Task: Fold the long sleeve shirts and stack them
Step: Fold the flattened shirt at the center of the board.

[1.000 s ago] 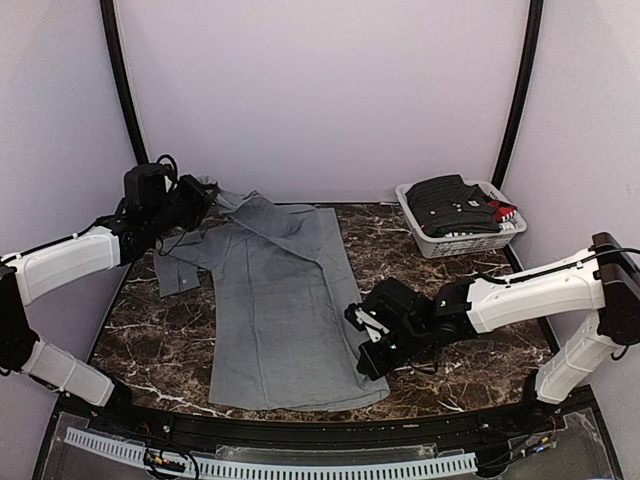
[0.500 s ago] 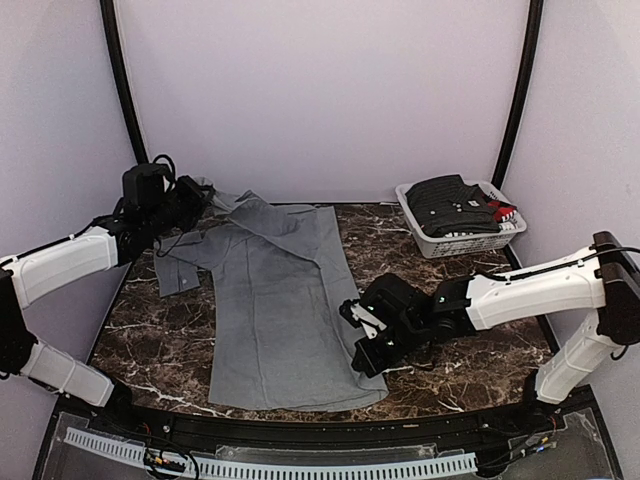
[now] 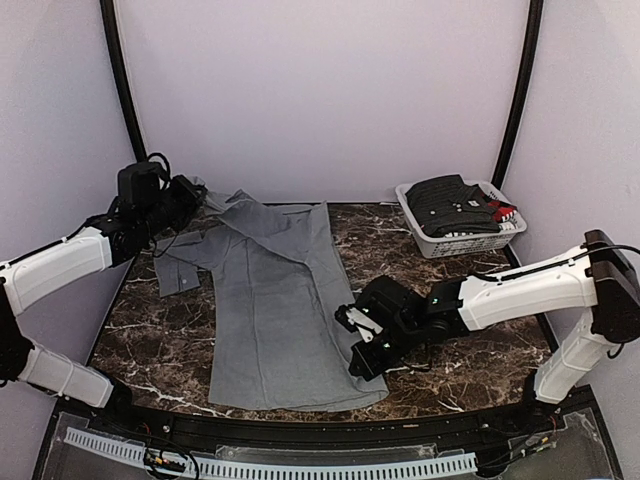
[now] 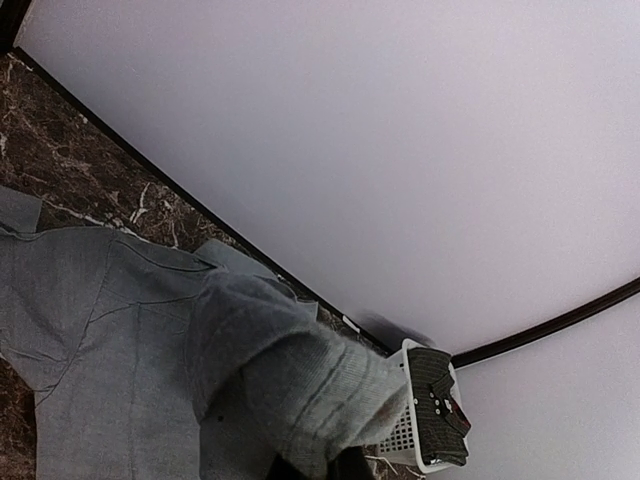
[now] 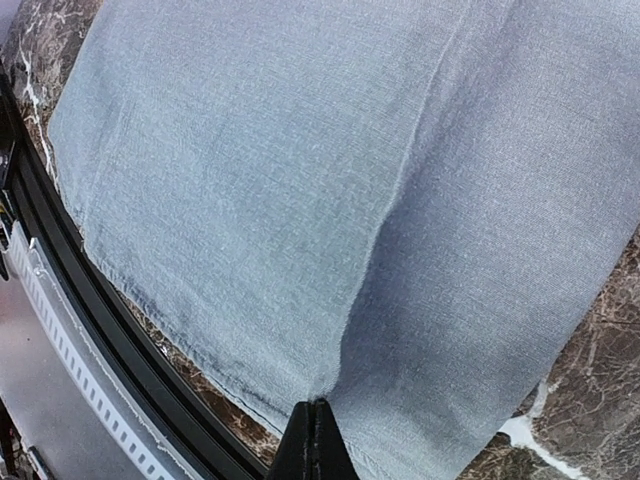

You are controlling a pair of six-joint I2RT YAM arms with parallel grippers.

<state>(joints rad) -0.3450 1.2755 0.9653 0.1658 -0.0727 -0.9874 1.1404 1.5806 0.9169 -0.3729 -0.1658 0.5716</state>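
Note:
A mid-grey long sleeve shirt (image 3: 270, 300) lies spread on the marble table, hem toward the near edge. One sleeve (image 3: 178, 262) lies out to the left. My left gripper (image 3: 188, 196) is at the back left, shut on the shirt's upper part and lifting it into a bunch. In the left wrist view that bunched cloth (image 4: 300, 380) covers the jaws (image 4: 312, 464). My right gripper (image 3: 356, 346) is shut on the shirt's right edge near the hem. The right wrist view shows the closed fingertips (image 5: 314, 428) pinching a raised crease of the cloth (image 5: 300, 150).
A white basket (image 3: 432, 242) at the back right holds a folded dark garment (image 3: 450, 198); it also shows in the left wrist view (image 4: 410, 432). Bare marble table (image 3: 450, 290) lies right of the shirt. Black frame posts stand at both back corners. The table's black front rail (image 5: 120, 370) is just below the hem.
My left gripper has drawn a little left and back, pulling the shirt's upper part taut. My right gripper has shifted slightly left with the shirt's edge pinched.

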